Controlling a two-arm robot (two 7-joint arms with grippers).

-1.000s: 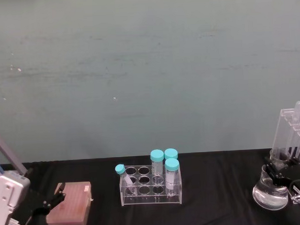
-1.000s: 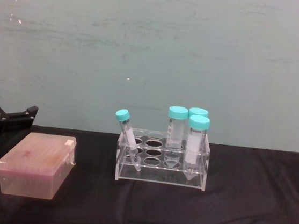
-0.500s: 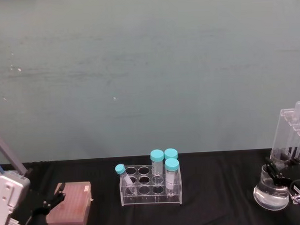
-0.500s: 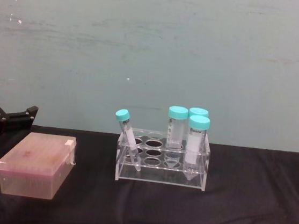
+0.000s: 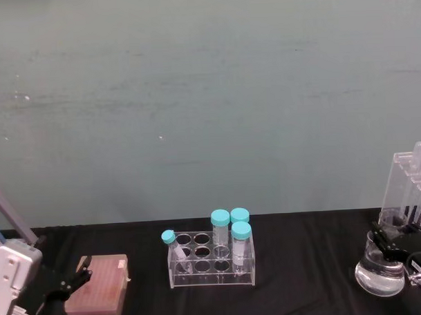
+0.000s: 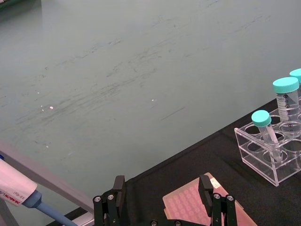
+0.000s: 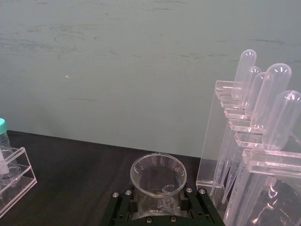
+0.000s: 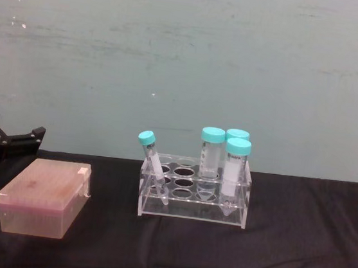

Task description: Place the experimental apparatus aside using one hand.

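At the far right of the table a small glass beaker [image 5: 378, 270] stands on the black cloth. My right gripper [image 5: 388, 247] is shut on the beaker [image 7: 157, 175], one black finger on each side of its wall. Right beside it rises the tall clear rack of long pipettes [image 5: 409, 190], close on one side of the gripper [image 7: 159, 201] in the right wrist view, pipette rack [image 7: 251, 155]. My left gripper [image 5: 70, 285] hangs open and empty at the table's left, just above a pink tip box [image 5: 97, 290].
A clear tube rack [image 5: 213, 260] holding several teal-capped tubes sits mid-table; one tube leans. The pink tip box [image 8: 45, 198] lies left of the tube rack [image 8: 195, 191]. A pipettor handle [image 6: 14, 192] shows near the left gripper [image 6: 162, 190]. Black cloth [image 8: 308, 252] lies bare between rack and beaker.
The right gripper has shifted very slightly around the beaker, which stays about where it was. The left arm has not moved.
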